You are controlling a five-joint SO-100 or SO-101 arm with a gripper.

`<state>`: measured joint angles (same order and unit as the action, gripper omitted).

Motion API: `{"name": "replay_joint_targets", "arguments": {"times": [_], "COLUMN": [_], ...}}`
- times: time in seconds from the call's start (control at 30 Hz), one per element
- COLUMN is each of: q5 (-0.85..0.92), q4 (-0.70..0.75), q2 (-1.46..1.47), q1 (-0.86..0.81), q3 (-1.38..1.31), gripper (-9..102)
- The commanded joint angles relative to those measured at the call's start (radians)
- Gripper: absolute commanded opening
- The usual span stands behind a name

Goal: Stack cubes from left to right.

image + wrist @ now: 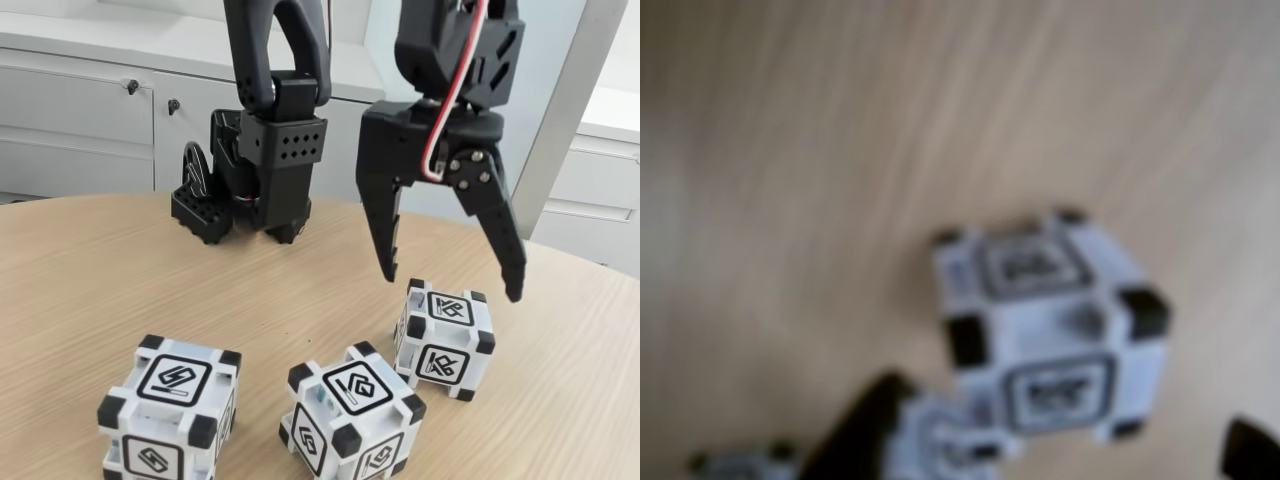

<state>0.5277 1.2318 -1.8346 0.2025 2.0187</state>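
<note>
Hand (452,285) — spread wide, empty, above right cube (444,338); three cubes unstacked — approach step; next: lower, close.

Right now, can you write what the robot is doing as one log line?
gripper: open, above right cube | left cube, middle cube: apart on table | stacked: none

Fixed view: low, near, facing arm across table (90,290). Wrist view: blurred, looking down closely. Shared: right-hand cube (444,338) (1050,325).
</note>
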Motion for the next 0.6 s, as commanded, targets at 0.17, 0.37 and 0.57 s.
{"name": "replay_joint_targets", "arguments": {"times": [0.17,0.37,0.57], "q5": [0.035,0.052,0.021], "q4": [-0.008,-0.008,-0.066], "q2": [0.005,0.005,0.060], "q1": [-0.012,-0.014,-0.014], "q3": [-0.044,-0.037,-0.041], "gripper": [34,35,35]}}
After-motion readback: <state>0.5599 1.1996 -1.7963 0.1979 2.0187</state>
